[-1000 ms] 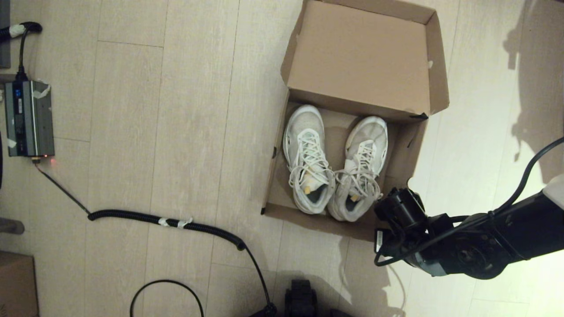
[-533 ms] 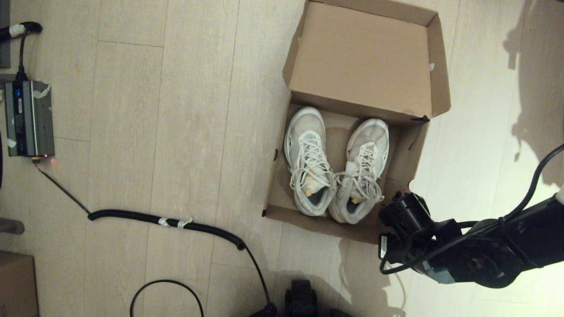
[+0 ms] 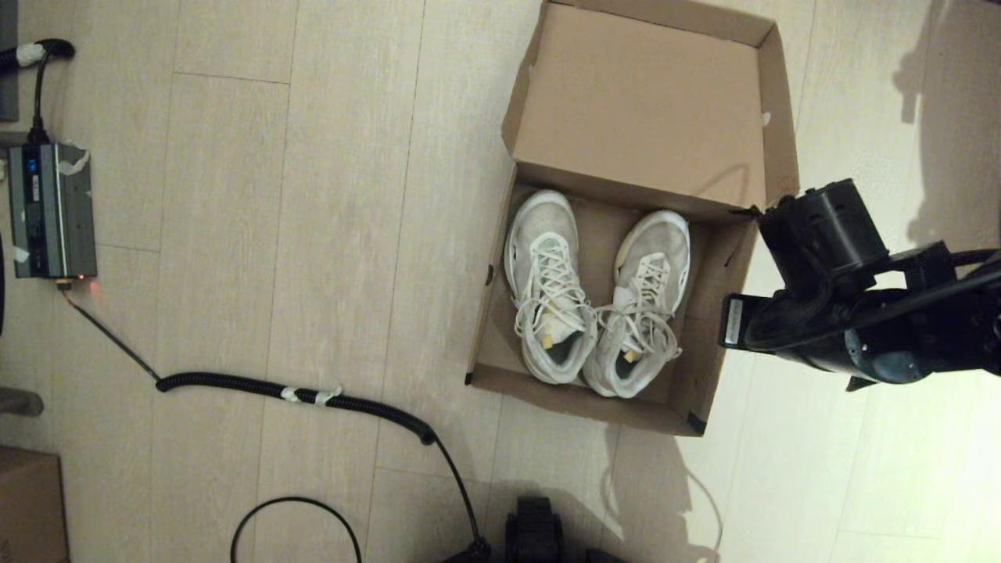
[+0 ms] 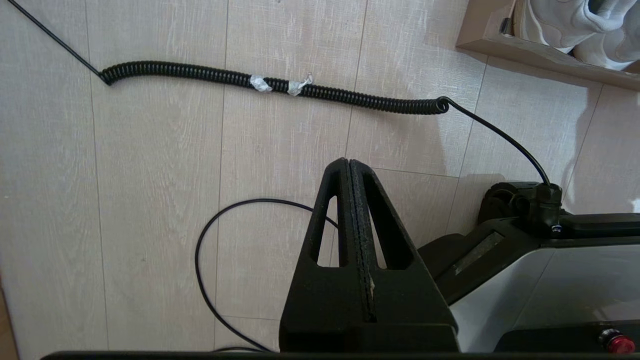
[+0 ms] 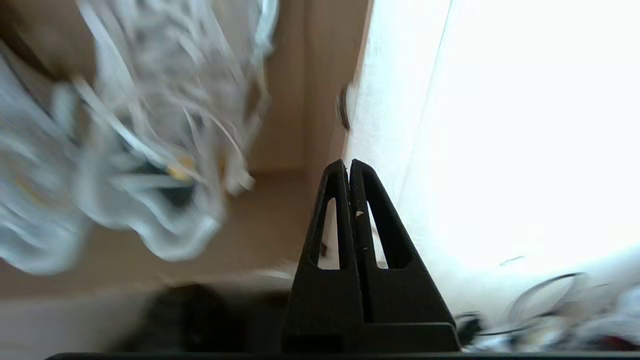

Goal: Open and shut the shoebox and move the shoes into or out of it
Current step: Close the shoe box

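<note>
The shoebox (image 3: pixel 708 367) lies open on the floor, its lid (image 3: pixel 641 102) folded back at the far side. Both white shoes sit side by side inside it, toes toward the lid: one (image 3: pixel 545 281) on the left, the other (image 3: pixel 645 301) on the right. My right arm (image 3: pixel 829 305) hovers just outside the box's right wall. In the right wrist view the right gripper (image 5: pixel 348 162) is shut and empty over that wall's edge (image 5: pixel 320 100), with the blurred shoes (image 5: pixel 125 165) off to one side. The left gripper (image 4: pixel 348 161) is shut and parked high near my base (image 3: pixel 534 532).
A coiled black cable (image 3: pixel 297 391) runs across the floor left of the box and shows again as a cable (image 4: pixel 280 87) in the left wrist view. A grey power unit (image 3: pixel 51 209) sits at the far left. A darker carton (image 3: pixel 27 500) is at the bottom left corner.
My right arm has swung from the box's near right corner to farther along its right wall, toward the lid. The box shifted slightly. The left arm has not moved.
</note>
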Motion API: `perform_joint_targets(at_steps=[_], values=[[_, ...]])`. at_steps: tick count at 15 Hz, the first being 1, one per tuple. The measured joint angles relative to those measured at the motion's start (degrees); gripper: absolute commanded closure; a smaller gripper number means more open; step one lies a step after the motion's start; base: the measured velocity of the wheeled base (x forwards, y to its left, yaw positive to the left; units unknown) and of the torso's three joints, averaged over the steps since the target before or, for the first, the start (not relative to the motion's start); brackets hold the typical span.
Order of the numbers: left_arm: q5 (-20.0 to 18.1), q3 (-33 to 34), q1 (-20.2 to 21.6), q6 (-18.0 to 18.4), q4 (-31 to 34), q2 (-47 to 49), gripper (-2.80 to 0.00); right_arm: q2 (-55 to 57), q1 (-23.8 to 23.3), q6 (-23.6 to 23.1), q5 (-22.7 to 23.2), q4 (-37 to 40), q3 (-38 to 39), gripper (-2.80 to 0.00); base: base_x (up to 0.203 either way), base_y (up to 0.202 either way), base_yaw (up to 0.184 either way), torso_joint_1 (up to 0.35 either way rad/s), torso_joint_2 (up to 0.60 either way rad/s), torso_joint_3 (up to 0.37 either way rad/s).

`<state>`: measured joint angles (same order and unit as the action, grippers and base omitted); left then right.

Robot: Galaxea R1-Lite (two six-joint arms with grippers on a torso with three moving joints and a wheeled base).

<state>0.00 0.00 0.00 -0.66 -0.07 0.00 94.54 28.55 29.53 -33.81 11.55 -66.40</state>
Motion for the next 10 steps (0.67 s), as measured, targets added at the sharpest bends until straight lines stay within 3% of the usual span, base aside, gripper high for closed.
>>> perform_joint_targets(at_steps=[4,7,10], values=[[-0.01,0.0,-0.02,0.0,0.0,0.0,0.0,4.42,0.31,10.29,5.46,0.72,-11.78,0.0,0.0,0.0,0.0,0.0,0.0,0.0],[0.0,0.0,-0.01,-0.02,0.0,0.0,0.0,7.91,4.15,10.65,8.24,0.58,-19.93,0.0,0.0,0.0,0.0,0.0,0.0,0.0],[0.0,0.0,0.0,-0.02,0.0,0.0,0.0,9.61,9.65,13.4,13.74,0.52,-23.03,0.0,0.0,0.0,0.0,0.0,0.0,0.0]])
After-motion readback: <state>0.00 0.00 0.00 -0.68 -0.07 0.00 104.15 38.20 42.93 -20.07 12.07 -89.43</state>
